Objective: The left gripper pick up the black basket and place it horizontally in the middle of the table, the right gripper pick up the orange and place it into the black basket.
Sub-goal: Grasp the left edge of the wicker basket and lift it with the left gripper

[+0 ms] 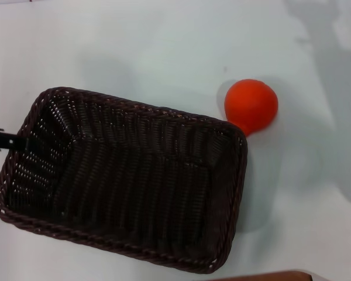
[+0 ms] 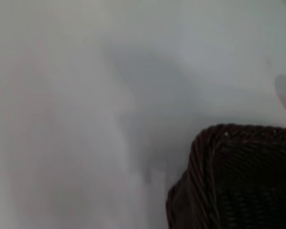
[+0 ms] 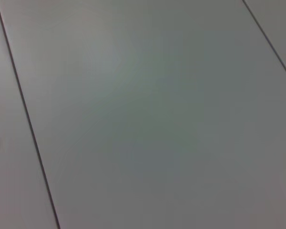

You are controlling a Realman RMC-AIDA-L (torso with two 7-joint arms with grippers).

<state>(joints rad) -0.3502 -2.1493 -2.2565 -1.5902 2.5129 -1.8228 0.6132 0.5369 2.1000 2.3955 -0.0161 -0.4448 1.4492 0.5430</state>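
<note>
The black basket (image 1: pixel 134 106) lies on the white table (image 1: pixel 164 41), left of centre in the head view, empty, its long side running left to right and slightly skewed. The orange (image 1: pixel 251 105) rests on the table just outside the basket's far right corner, close to the rim. A thin black finger of my left gripper (image 1: pixel 6 141) reaches in from the left edge and overlaps the basket's left rim; its other finger is hidden. The left wrist view shows one basket corner (image 2: pixel 243 181) up close. My right gripper is out of view.
The right wrist view shows only bare table (image 3: pixel 143 119) with thin dark seams. A brown edge (image 1: pixel 269 275) shows at the bottom of the head view. Soft shadows lie on the table at the far right.
</note>
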